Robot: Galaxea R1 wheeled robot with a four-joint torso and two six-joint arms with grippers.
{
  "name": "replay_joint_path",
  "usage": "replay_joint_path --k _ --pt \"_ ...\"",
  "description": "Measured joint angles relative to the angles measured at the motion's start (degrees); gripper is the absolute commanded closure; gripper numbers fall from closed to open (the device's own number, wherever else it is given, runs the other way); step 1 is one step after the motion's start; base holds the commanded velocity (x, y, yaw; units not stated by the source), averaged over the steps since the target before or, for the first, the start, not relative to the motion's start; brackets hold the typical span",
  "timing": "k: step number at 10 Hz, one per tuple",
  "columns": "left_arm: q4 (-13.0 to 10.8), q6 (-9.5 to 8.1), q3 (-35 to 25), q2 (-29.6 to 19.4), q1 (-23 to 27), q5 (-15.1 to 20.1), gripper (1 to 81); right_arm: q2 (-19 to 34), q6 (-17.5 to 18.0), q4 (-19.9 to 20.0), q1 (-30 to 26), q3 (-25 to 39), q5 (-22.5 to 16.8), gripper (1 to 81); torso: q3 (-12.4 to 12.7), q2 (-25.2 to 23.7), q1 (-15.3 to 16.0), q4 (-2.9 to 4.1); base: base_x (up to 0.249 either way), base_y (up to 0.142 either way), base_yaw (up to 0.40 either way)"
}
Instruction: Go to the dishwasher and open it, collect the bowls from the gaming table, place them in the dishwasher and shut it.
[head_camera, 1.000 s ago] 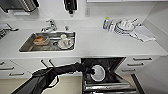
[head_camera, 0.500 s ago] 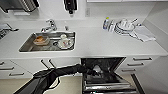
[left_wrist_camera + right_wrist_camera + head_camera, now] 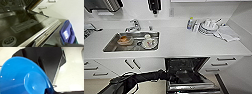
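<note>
dishwasher open under the white counter, right of the sink

its door lies folded down, dark interior showing. a bright blue bowl fills the right wrist view, away from the door; whether either gripper is pinching or spread, i cannot tell. the left arm reaches toward the dishwasher.

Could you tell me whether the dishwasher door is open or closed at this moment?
Open. The dishwasher door is folded down below the counter, showing its dark interior; the left wrist view looks onto the door's inner panel.
</note>
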State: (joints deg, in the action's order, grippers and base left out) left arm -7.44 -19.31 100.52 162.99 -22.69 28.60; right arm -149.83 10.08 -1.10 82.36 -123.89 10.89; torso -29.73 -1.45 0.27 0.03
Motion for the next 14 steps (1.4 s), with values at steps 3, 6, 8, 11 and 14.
replay_joint_path --k 3,6,8,11,14 --pt "-3.52 0.02 -11.47 -8.67 -4.99 0.59 1.0 7.3 0.02 0.0 -2.21 13.34 -0.06 81.1 0.0 0.0 0.0 0.0 0.0 0.0 0.0" --pt "-8.94 0.0 -14.99 -18.97 -17.75 1.58 1.0 18.3 0.02 0.26 -7.3 29.03 -0.8 81.1 0.0 0.0 0.0 0.0 0.0 0.0 0.0" --pt "-12.15 0.02 -17.14 -20.81 -24.22 -0.82 1.0 23.45 0.02 1.28 -13.04 35.02 -2.02 81.1 0.0 0.0 0.0 0.0 0.0 0.0 0.0" --pt "-17.55 0.0 -15.65 -24.32 -35.16 -5.29 1.0 24.13 0.02 4.82 -21.57 39.52 -4.22 81.1 0.0 0.0 0.0 0.0 0.0 0.0 0.0" --pt "-22.86 0.05 -10.42 -24.34 -43.52 -10.91 1.0 24.54 0.33 8.86 -29.39 40.98 -7.5 81.1 0.0 0.0 0.0 0.0 0.0 0.0 0.0"
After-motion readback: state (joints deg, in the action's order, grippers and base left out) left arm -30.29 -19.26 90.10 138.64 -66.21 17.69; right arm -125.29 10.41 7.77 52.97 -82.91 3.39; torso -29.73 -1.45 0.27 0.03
